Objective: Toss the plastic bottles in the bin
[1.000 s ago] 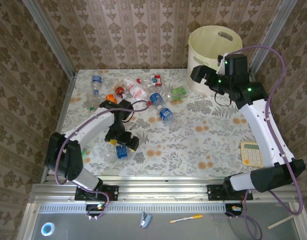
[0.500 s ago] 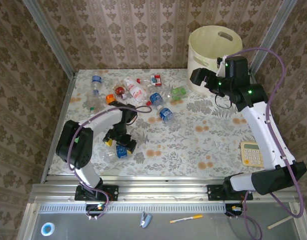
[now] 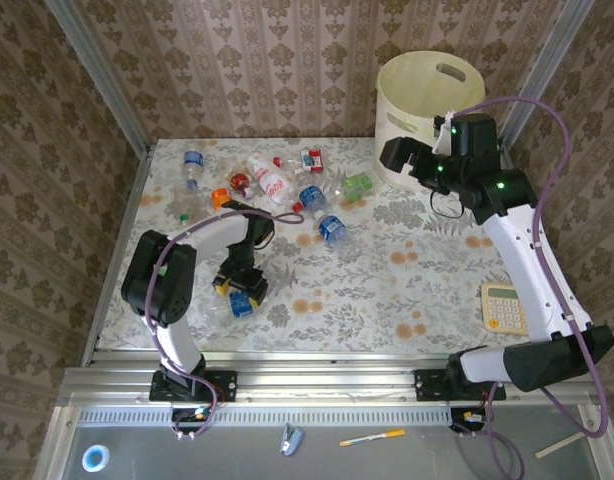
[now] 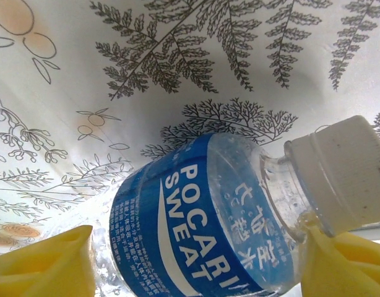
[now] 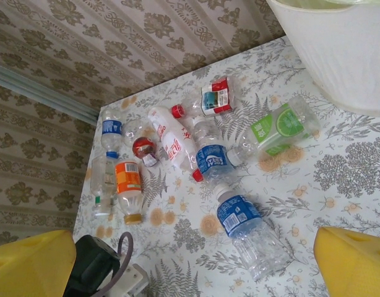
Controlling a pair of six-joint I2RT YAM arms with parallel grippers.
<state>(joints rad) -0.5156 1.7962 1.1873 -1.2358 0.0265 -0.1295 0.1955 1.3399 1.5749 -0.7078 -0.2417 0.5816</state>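
Note:
Lying on the flowered table is a clear bottle with a blue label point(image 4: 202, 223) and a white cap, and my left gripper point(image 4: 199, 247) is part open around it, yellow fingers beside its body and its neck. From above, this gripper point(image 3: 241, 288) is low at the front left with the bottle point(image 3: 242, 304) under it. Several more plastic bottles lie at the back left, among them a green one point(image 3: 355, 184), an orange one point(image 5: 128, 182) and a blue one point(image 5: 239, 216). My right gripper point(image 3: 402, 155) hangs open and empty beside the cream bin point(image 3: 417, 100).
A pale yellow calculator point(image 3: 504, 306) lies at the table's right edge. Patterned walls and metal posts close in the back and sides. The bin's wall point(image 5: 345, 55) stands close to the right gripper. The left arm's black link point(image 5: 94, 266) shows low in the right wrist view.
The left gripper has dropped onto the blue-labelled bottle and its fingers have closed in on it; its elbow has swung right. The right arm has barely moved.

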